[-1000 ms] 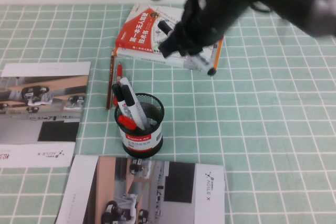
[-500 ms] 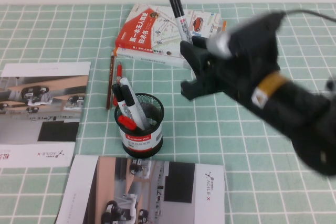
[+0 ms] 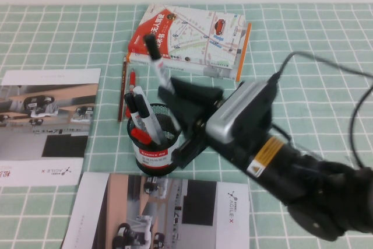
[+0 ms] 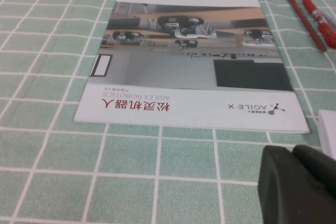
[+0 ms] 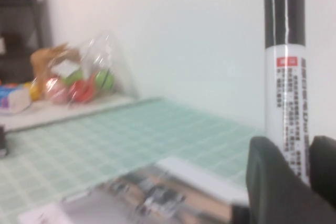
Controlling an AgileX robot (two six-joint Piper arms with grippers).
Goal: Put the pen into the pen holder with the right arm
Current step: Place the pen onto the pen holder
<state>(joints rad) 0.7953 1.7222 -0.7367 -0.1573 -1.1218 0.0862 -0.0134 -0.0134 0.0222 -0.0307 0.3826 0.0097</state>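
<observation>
Right gripper (image 3: 175, 100) clamps the pen (image 3: 158, 62) upright over the pen holder (image 3: 155, 144); left gripper (image 4: 302, 187) unclear.

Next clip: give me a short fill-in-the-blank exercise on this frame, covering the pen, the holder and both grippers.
1. The right gripper has its jaws shut on the ____, cap end up.
2. The pen is held above the black mesh ____.
3. The pen holder already contains other ____.
4. The left gripper hangs over the table beside a ____.

Missing words: pen; pen holder; markers; brochure
</observation>
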